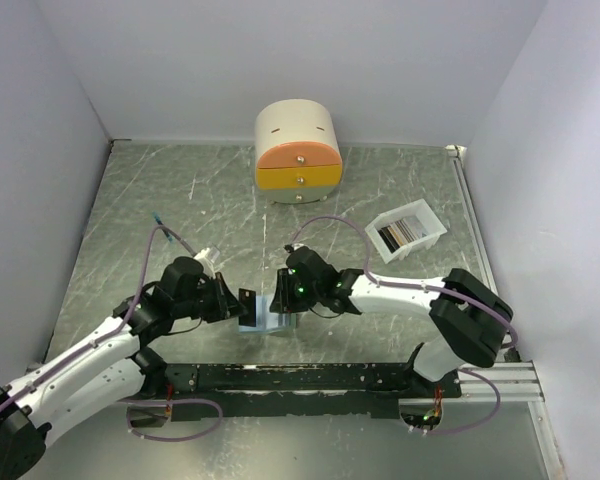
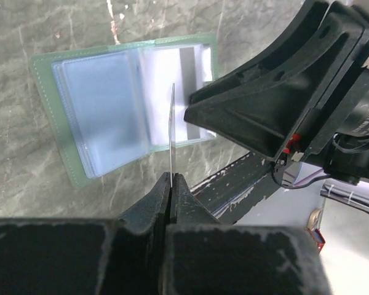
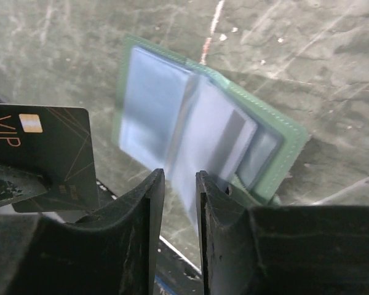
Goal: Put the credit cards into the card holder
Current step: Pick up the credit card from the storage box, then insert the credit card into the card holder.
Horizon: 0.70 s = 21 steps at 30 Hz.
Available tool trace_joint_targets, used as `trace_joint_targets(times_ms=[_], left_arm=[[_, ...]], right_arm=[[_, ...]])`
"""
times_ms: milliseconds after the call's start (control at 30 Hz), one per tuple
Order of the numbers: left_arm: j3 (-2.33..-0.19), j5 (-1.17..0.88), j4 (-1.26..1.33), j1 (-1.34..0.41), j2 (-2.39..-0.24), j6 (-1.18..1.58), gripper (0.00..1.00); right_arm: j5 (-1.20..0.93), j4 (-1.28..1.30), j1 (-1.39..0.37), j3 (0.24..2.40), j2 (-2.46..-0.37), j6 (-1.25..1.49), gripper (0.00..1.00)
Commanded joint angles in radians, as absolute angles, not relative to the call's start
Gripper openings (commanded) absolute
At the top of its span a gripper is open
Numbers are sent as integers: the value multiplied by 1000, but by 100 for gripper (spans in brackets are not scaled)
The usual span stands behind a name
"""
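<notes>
The grey marbled table (image 1: 180,200) carries a round cream-and-orange drawer box (image 1: 298,160) at the back. A white tray (image 1: 432,238) sits toward the right, with spare credit cards (image 1: 400,230) standing in it. Both are well apart from the work.

The left arm (image 1: 80,370) and right arm (image 1: 400,292) reach in to meet near the front edge, and the card holder (image 2: 104,104) lies on the table between their claws. It is spread open, green cover down, with the pale blue pockets facing up.

The right gripper (image 3: 178,178) hangs right over the holder's near edge. Its jaws stand partly open, a narrow gap between them. A raised translucent pocket leaf (image 3: 215,141) runs down into that gap. The gap looks wider than the leaf, so I judge it steadied rather than pinched.

The left gripper (image 2: 172,178) is clamped tight on a dark VIP credit card (image 3: 49,147), holding it by one long side. The card stands on edge, so the left wrist view shows it only as a thin line. Its long axis runs crosswise to the jaws. The free side is at the holder's left end, well away from the lifted leaf, and does not look entered yet.

The next move is therefore the left arm's. It has to drive the card forward long side first into the pocket the right claw is propping. I cannot tell where that pocket's mouth lies.
</notes>
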<state>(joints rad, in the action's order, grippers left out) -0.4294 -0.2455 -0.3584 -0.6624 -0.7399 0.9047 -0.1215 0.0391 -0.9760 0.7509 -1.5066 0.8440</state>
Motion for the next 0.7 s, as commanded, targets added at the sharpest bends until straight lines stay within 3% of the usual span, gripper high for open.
trace_joint_targets(times_ms=[0,667], left_arm=[[-413,-276,-291,-658,-768,881,7],[-392,-401,-88,-651,-1019,862,7]], right_arm=[[-38,112,-983,774,-1532,797,27],[35,136,-984,721,-1558,783,25]])
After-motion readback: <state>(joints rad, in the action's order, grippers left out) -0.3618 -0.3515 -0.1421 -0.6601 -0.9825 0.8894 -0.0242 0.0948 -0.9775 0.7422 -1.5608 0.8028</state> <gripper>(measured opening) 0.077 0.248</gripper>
